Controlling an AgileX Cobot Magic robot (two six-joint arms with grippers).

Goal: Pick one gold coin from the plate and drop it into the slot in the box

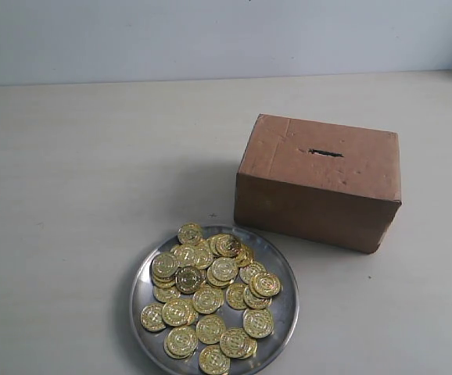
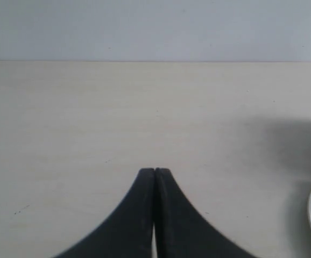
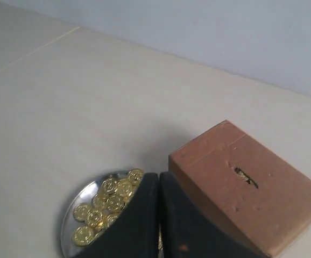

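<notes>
1. The gold coins point(image 1: 210, 301) are lying in a loose, overlapping heap on the plate point(image 1: 290, 312). The plate is sitting just in front of the box point(image 1: 320, 195), off its front left corner, near it but not touching.
2. The slot point(image 1: 325, 152) is showing as a thin dark slit with ragged edges in the box's top face. It is running along the box's length, a little toward the back edge.
3. The box is standing upright on the pale table point(image 1: 93, 156), its top creased.
4. The right gripper point(image 3: 159, 177) is hanging high in front of the box and plate, looking down on both. Its black jaws are pressing together with nothing between them.
5. The left gripper point(image 2: 154, 172) is pointing over bare table, on the side of the plate away from the box. Its jaws are meeting tip to tip, pinching nothing. The plate's rim and two coins are showing only at the edge of its wrist view.
</notes>
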